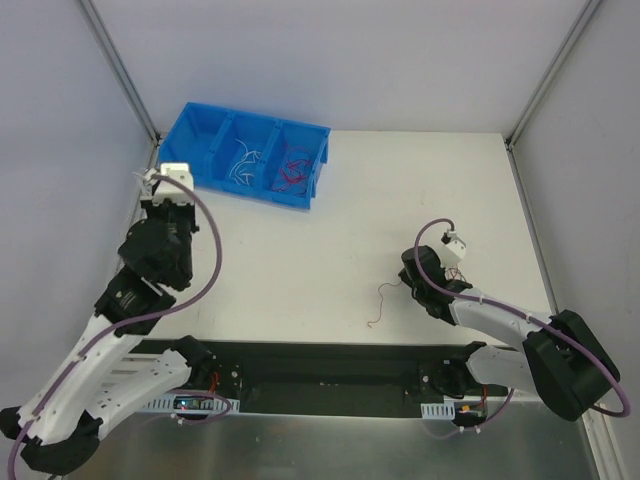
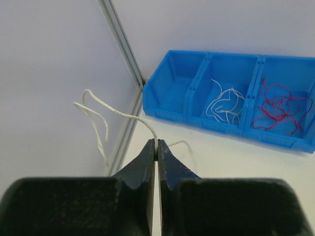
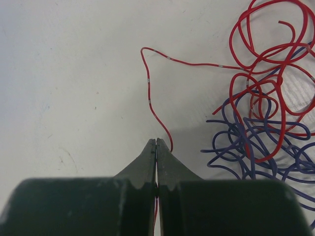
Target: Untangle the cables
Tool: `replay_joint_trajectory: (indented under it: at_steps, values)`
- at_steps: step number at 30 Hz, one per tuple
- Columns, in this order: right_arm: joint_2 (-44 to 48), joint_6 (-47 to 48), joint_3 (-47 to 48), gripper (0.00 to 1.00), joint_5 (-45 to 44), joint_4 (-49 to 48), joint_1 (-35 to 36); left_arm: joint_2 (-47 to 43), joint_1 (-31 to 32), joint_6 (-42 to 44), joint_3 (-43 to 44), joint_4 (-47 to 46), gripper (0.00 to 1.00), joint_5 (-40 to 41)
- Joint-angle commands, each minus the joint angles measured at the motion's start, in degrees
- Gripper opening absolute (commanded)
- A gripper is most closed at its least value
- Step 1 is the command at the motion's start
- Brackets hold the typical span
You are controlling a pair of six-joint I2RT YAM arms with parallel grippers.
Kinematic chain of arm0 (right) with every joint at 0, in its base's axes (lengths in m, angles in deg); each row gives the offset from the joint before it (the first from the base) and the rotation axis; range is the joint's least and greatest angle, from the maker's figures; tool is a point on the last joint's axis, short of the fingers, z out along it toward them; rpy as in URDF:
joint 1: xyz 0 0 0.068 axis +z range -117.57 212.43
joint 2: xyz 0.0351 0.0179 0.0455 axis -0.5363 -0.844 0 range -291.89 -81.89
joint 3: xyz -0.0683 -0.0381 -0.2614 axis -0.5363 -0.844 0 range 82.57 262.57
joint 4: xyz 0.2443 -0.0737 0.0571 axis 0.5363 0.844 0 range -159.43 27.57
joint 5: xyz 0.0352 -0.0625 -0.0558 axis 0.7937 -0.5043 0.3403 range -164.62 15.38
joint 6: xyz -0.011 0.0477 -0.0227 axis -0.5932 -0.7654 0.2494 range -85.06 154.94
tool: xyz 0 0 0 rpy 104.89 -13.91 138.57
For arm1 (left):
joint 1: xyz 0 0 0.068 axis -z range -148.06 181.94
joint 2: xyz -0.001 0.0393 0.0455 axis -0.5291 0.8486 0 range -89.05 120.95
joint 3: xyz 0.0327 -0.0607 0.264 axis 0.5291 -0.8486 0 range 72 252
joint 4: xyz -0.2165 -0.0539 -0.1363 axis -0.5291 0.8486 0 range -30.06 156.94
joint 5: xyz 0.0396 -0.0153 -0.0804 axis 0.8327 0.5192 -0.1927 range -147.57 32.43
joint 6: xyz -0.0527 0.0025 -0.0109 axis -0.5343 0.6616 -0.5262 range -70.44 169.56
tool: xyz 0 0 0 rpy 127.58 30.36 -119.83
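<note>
Left wrist view showed the left gripper pinching a white wire, best released only above the middle compartment of the blue bin; the right gripper pinched a red wire.

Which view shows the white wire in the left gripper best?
Left wrist: the white wire loops up clearly from the shut left gripper. From the top it is too small to make out; the right wrist misses it.

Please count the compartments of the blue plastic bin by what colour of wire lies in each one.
Compartments of the blue plastic bin with thin white wires: 1
With thin red wires: 1
With no wires: 1
Total: 3
</note>
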Motion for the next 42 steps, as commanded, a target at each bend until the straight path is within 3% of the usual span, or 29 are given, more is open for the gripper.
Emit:
replay_joint_trajectory:
  at_steps: [1,3,7,22,33,42]
  values:
    - [-0.15,1.42,0.59,0.01,0.17,-1.93,-0.24,8.99,-8.34,-10.41,-0.98,-1.72,0.0,-11.94]
    - [-0.15,1.94,0.59,0.0,0.52,-2.19,-0.33,13.56,-15.81,-16.4,-0.72,-2.51,0.0,-19.86]
    - [0.03,2.12,0.24,0.01,0.78,-2.72,-0.24,23.58,-24.27,-23.89,3.23,-3.48,0.0,-24.53]
    - [-0.32,2.56,0.06,0.01,1.75,-4.22,-0.86,47.58,-30.34,-18.97,23.53,-17.89,0.0,-29.9]
    - [-1.81,3.09,1.12,0.01,2.28,-4.31,-1.03,65.51,-30.88,-20.38,36.71,-21.14,0.0,-33.6]
    - [-3.22,3.53,2.08,0.01,3.07,-4.31,-1.3,75.71,-31.23,-22.9,38.49,-20.88,0.0,-37.1]
